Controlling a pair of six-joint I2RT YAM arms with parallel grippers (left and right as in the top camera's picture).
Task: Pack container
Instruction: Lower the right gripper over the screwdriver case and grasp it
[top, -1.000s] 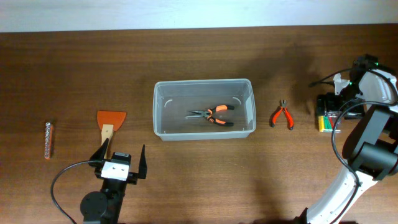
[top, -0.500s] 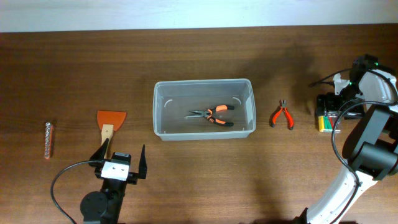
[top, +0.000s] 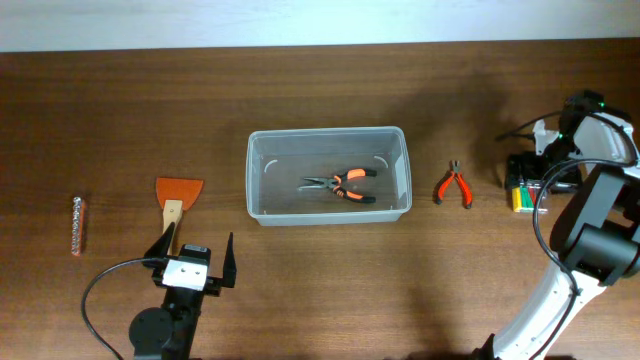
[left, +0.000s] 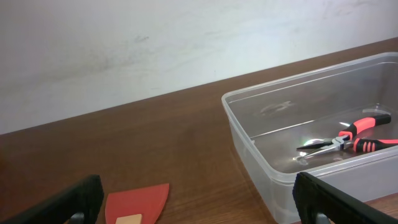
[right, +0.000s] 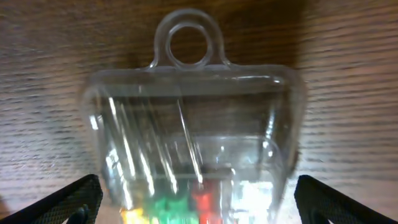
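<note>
We see the overhead view softly, evenly lit and sharp, with a faint shadow patch on the worktop right of the container. The right wrist view is blurred, its clear case streaked with white glare; the left wrist view is crisp, a glint on the container floor.

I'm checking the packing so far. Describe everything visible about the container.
The container is a clear, translucent plastic tub, rectangular with rounded corners and a rim, no lid. It sits upright on the wooden table, long side left to right. Orange-handled pliers lie flat on its floor, nothing else inside. A scraper lies apart to its left, small red pliers apart to its right.
</note>
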